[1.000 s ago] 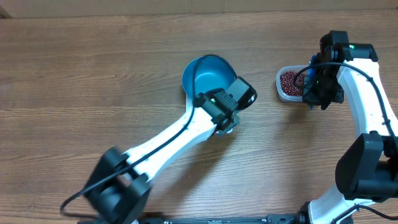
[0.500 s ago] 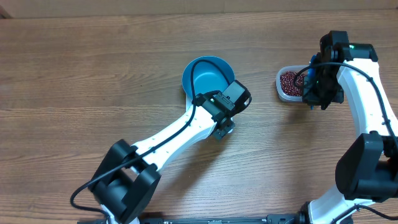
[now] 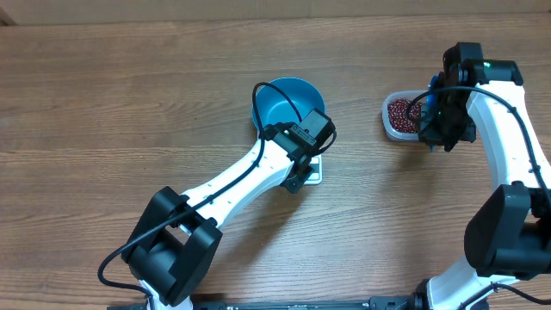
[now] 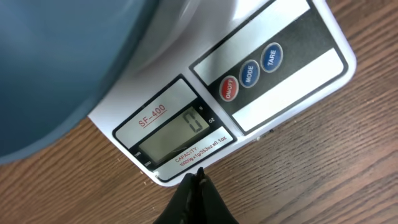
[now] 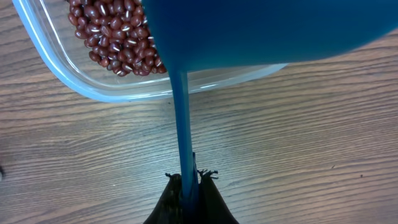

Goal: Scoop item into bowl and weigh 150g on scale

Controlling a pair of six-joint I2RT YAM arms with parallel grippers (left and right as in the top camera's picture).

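Observation:
The blue bowl [image 3: 287,103] stands on the white scale [image 4: 280,68], and nothing shows inside it in the overhead view. The scale's display [image 4: 174,134] reads 0. My left gripper [image 4: 199,177] is shut and empty, its tip at the scale's front edge by the display; from overhead the left gripper [image 3: 297,179] sits just below the bowl. My right gripper [image 5: 188,177] is shut on the thin handle of a blue scoop [image 5: 267,31], which hangs over the clear tub [image 5: 74,84] of red-brown beans [image 5: 115,34]. What the scoop holds is hidden.
The bean tub [image 3: 399,117] sits at the right of the wooden table, under the right arm [image 3: 508,146]. The left arm [image 3: 232,185] stretches diagonally from the bottom left towards the scale.
The left arm has swung left and drawn back, carrying its shut gripper from the bowl's right side to the scale's front edge. The right arm has held still.

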